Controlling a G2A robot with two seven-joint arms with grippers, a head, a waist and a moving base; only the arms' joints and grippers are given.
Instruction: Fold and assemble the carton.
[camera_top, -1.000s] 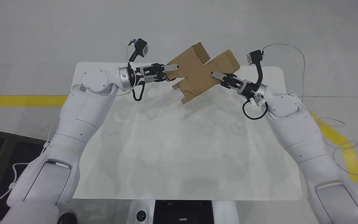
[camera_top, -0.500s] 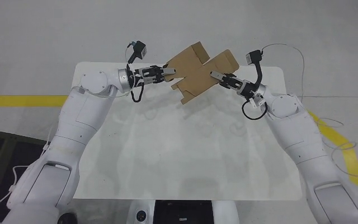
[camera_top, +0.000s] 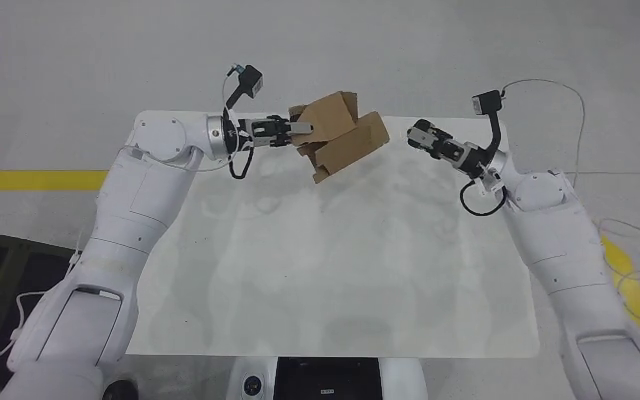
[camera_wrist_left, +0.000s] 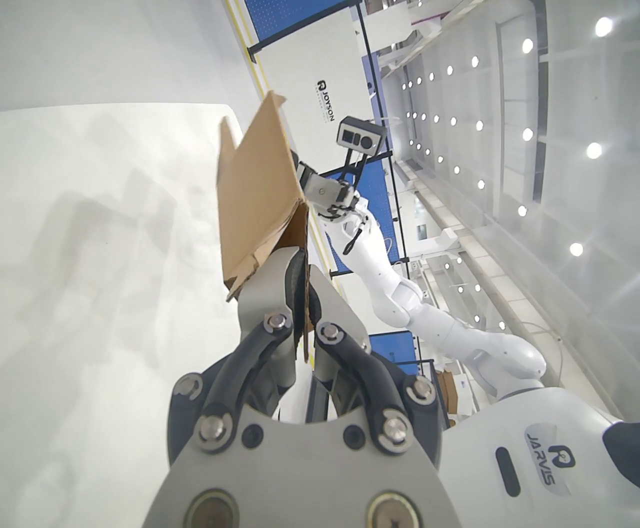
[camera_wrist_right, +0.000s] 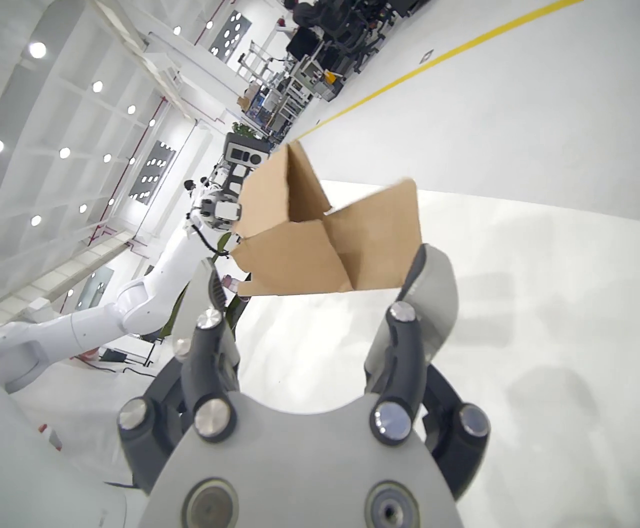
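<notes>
White tabletop (camera_top: 350, 280) stretched beneath both arms. Over the table's far edge, a partly folded brown cardboard carton (camera_top: 335, 135) hung tilted in the air, its flaps loose. The left gripper (camera_top: 297, 131) pinched the carton's end toward the table's left side, fingers pressed onto the cardboard. The right gripper (camera_top: 415, 133) hovered toward the table's right side, apart from the carton, fingers spread around nothing.
</notes>
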